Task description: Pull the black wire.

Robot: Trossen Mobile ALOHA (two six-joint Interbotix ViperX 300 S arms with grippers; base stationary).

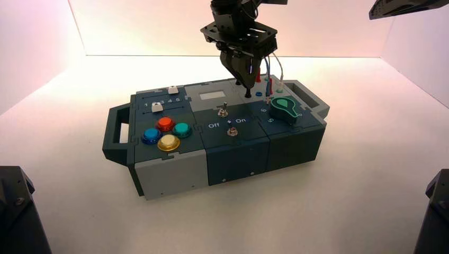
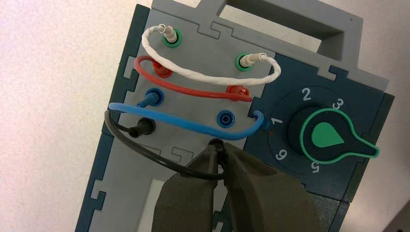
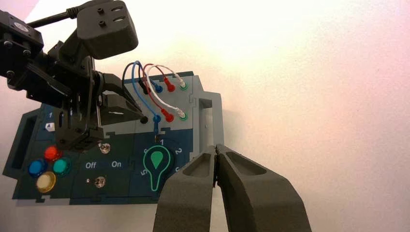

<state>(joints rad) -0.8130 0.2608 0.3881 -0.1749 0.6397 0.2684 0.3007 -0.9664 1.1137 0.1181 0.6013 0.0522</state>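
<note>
The black wire (image 2: pixel 145 153) is a thin dark loop on the grey wire panel (image 2: pixel 203 58). One black plug (image 2: pixel 141 127) sits in its socket. My left gripper (image 2: pixel 220 151) is shut on the wire's other plug end, at the panel's edge nearest the toggle switches. In the high view the left gripper (image 1: pixel 247 84) points straight down at the box's back, with the black plug (image 1: pixel 247 94) under its tips. My right gripper (image 3: pixel 216 151) is shut and empty, held high off the box's right side.
White (image 2: pixel 212 75), red (image 2: pixel 193 91) and blue (image 2: pixel 193 126) leads loop across the same panel beside the black one. A green-rimmed knob (image 2: pixel 329 140) sits next to it. Toggle switches (image 1: pixel 224 110), four coloured buttons (image 1: pixel 166 133) and sliders (image 1: pixel 156 107) lie farther left.
</note>
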